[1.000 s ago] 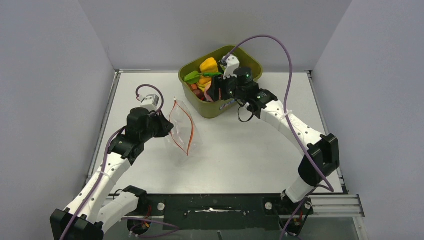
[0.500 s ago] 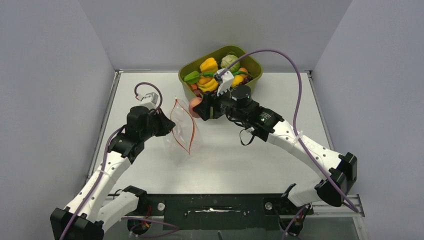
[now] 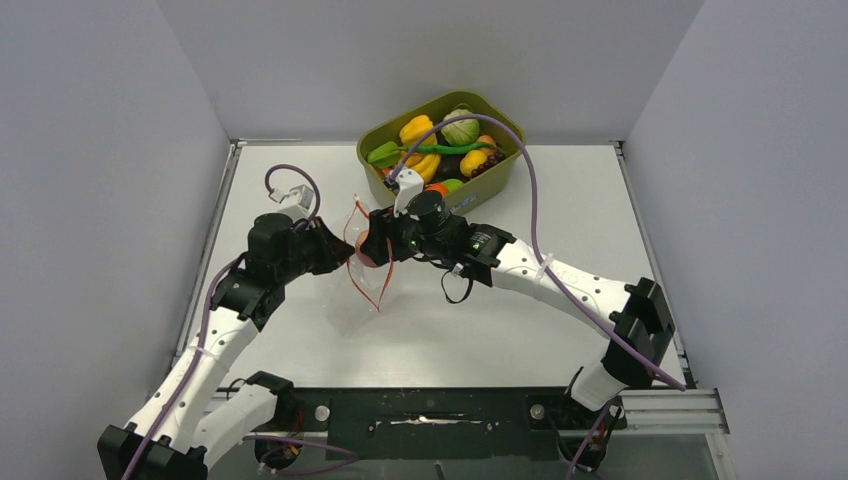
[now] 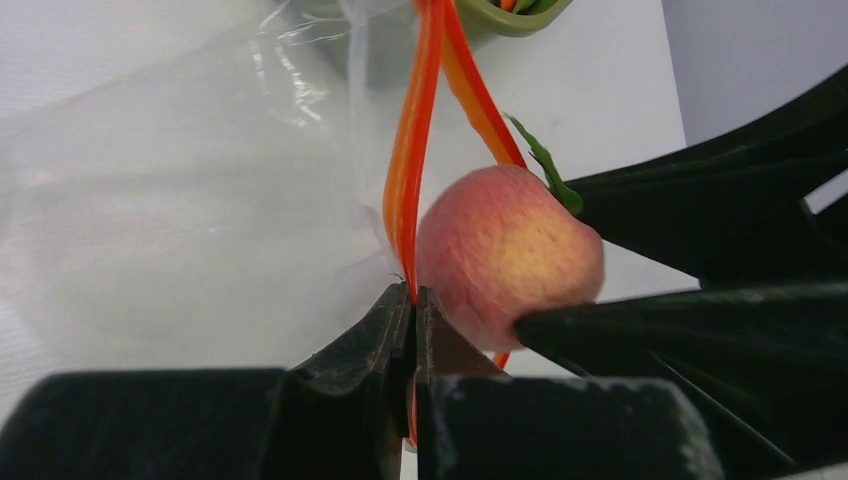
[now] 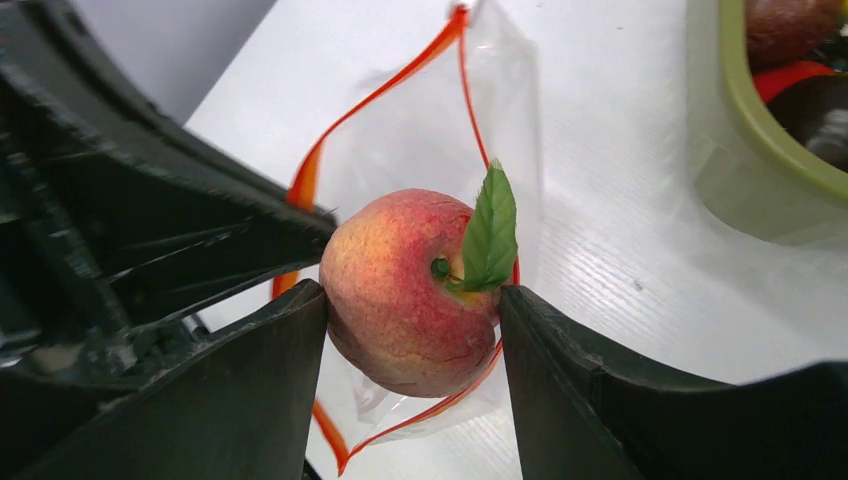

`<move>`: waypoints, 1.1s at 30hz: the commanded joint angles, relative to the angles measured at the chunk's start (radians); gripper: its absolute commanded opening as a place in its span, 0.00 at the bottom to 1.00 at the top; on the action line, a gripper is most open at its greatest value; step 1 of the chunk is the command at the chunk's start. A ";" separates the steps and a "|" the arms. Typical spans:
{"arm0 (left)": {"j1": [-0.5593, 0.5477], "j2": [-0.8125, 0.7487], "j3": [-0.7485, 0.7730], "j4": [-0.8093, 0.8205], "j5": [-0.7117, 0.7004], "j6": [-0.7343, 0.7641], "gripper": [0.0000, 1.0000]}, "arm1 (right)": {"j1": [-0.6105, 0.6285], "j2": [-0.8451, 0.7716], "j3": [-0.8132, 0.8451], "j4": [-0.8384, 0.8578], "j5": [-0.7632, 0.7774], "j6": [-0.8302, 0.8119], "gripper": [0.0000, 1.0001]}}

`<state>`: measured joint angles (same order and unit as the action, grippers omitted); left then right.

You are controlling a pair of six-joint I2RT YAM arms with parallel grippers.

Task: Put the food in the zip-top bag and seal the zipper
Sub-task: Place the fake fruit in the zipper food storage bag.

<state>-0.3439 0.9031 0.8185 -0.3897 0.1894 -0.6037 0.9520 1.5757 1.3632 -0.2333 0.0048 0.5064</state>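
The zip-top bag (image 3: 362, 292) is clear and crinkly and stands on the table with its mouth spread open. My left gripper (image 4: 414, 295) is shut on one side of the red-orange zipper (image 4: 410, 170). My right gripper (image 5: 412, 310) is shut on a pink-red fruit (image 5: 400, 285) with a green leaf. It holds the fruit at the bag's mouth (image 3: 372, 250), and in the right wrist view the zipper (image 5: 370, 100) loops around the fruit. More food lies in the tub: a yellow pepper (image 3: 417, 130), a pale-green cabbage (image 3: 461, 130) and a long green pod (image 3: 440, 150).
The olive-green tub (image 3: 503, 172) sits at the back of the white table, just behind my right arm. Grey walls close off the left, right and far sides. The two grippers stand close together, left of the table's middle.
My right gripper has lifted the pink-red fruit out of the tub and carried it left and toward me to the bag's mouth. My left gripper kept its hold on the zipper.
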 commanded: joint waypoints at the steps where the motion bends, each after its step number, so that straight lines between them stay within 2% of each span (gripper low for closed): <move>1: -0.009 -0.041 0.044 0.100 0.096 -0.040 0.00 | 0.009 0.027 0.065 -0.036 0.154 0.000 0.38; 6: -0.008 -0.049 0.040 0.106 0.111 -0.054 0.00 | 0.010 0.051 0.071 -0.044 0.168 0.004 0.42; 12: -0.008 -0.062 0.028 0.104 0.090 -0.053 0.00 | 0.014 0.023 0.094 -0.066 0.115 0.019 0.64; 18: -0.008 -0.072 0.001 0.089 0.068 -0.040 0.00 | 0.009 -0.063 0.056 -0.067 0.060 0.014 0.74; 23: -0.007 -0.085 -0.011 0.095 0.061 -0.044 0.00 | -0.003 -0.126 -0.009 -0.058 0.069 0.012 0.74; 33: -0.007 -0.087 -0.007 0.104 0.077 -0.055 0.00 | -0.001 -0.075 -0.075 0.006 0.014 0.064 0.52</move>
<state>-0.3481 0.8368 0.7952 -0.3481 0.2588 -0.6510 0.9543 1.4712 1.3022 -0.3073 0.0563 0.5365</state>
